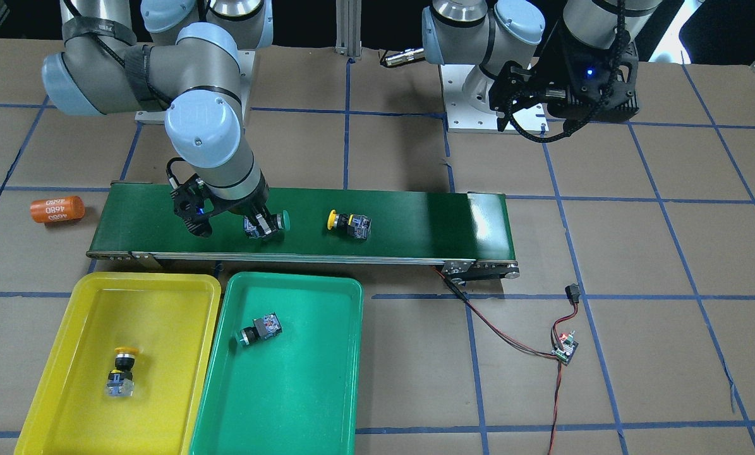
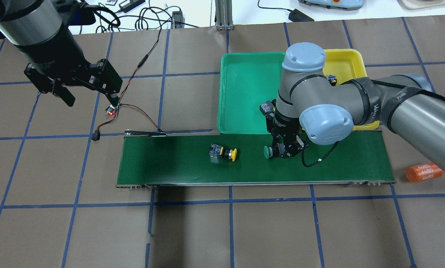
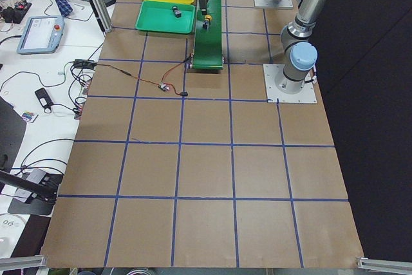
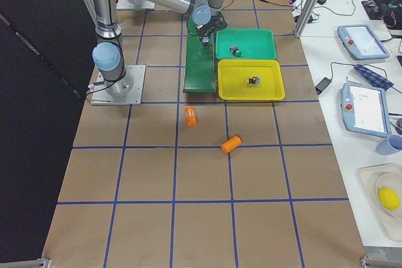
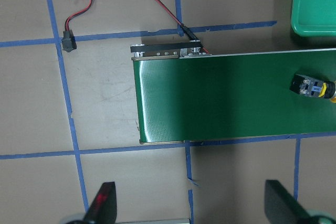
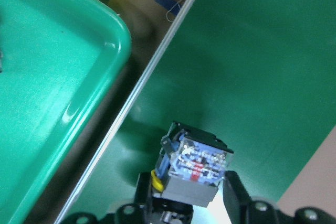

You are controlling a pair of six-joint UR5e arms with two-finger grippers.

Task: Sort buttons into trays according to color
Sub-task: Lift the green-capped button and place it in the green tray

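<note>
My right gripper (image 1: 260, 229) is closing on a green button (image 1: 280, 221) low over the dark green conveyor belt (image 1: 415, 221). The right wrist view shows its fingers (image 6: 143, 190) either side of the button's grey-blue contact block (image 6: 197, 166). A yellow button (image 1: 349, 224) lies on its side mid-belt. The teal-green tray (image 1: 314, 379) holds one green button (image 1: 260, 330). The yellow tray (image 1: 162, 316) holds one yellow button (image 1: 122, 373). My left gripper (image 2: 90, 97) is open and empty, high over the table beyond the belt's end.
An orange cylinder printed "4680" (image 1: 57, 209) lies on the table off the belt's end near my right arm. A small circuit board with red and black wires (image 1: 565, 349) lies near the other end. The two trays stand side by side against the belt.
</note>
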